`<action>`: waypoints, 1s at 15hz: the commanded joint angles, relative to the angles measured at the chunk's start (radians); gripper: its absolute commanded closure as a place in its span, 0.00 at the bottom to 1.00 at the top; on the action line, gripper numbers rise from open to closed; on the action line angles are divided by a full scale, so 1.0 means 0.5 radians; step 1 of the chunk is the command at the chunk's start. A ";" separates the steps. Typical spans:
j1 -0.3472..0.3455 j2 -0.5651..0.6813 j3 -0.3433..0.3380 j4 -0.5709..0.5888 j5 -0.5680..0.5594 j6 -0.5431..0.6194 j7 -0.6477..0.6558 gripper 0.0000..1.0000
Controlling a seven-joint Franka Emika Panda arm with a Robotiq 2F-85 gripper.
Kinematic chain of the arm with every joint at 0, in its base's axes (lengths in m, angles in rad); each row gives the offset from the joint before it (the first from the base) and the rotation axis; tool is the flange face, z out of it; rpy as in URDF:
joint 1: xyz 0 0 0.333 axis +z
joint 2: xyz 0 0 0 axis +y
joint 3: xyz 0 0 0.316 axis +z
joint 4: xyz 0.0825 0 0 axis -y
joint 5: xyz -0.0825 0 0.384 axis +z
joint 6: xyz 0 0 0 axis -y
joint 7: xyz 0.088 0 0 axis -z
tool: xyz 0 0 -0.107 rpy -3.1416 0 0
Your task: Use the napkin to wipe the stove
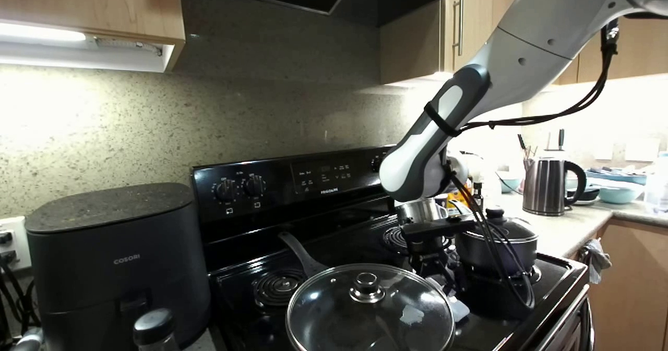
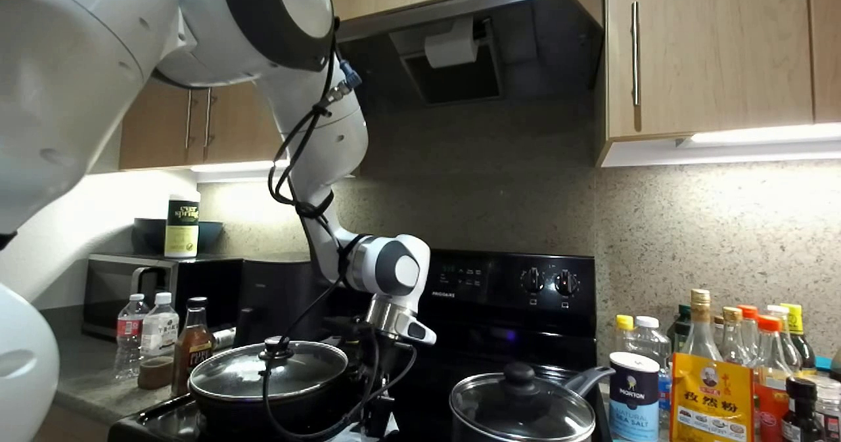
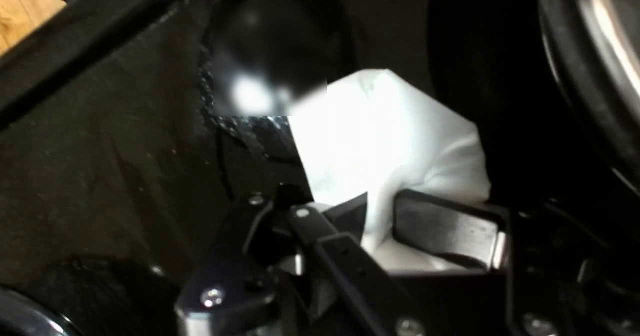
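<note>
The napkin (image 3: 385, 136) is white and folded, pinched between the two fingertips of my gripper (image 3: 382, 216) in the wrist view. It also shows as a pale piece in an exterior view (image 1: 458, 309), partly behind a glass lid, and at the bottom edge in an exterior view (image 2: 348, 434). The stove (image 1: 355, 236) is glossy black with a raised knob panel (image 2: 512, 294). My gripper (image 1: 441, 283) points down, low over the stove between two lidded pots. The napkin is close to the stove top; I cannot tell whether it touches.
A wide pan with a glass lid (image 1: 370, 314) and a dark lidded pot (image 1: 496, 246) flank the gripper. They also show in an exterior view as a pan (image 2: 269, 376) and a saucepan (image 2: 522, 406). A black air fryer (image 1: 115, 267) stands left; bottles and a salt can (image 2: 634, 396) stand right.
</note>
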 commanded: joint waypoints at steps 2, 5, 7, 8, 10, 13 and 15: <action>-0.092 -0.203 -0.006 -0.203 0.149 -0.086 -0.019 1.00; -0.123 -0.268 0.002 -0.276 0.223 -0.131 -0.042 1.00; -0.120 -0.320 0.006 -0.334 0.239 -0.173 -0.045 1.00; -0.116 -0.361 0.009 -0.371 0.241 -0.185 -0.053 1.00; -0.090 -0.442 0.025 -0.448 0.209 -0.144 -0.052 1.00; -0.071 -0.488 0.073 -0.467 0.224 -0.131 -0.073 1.00; -0.074 -0.509 0.097 -0.463 0.252 -0.132 -0.085 1.00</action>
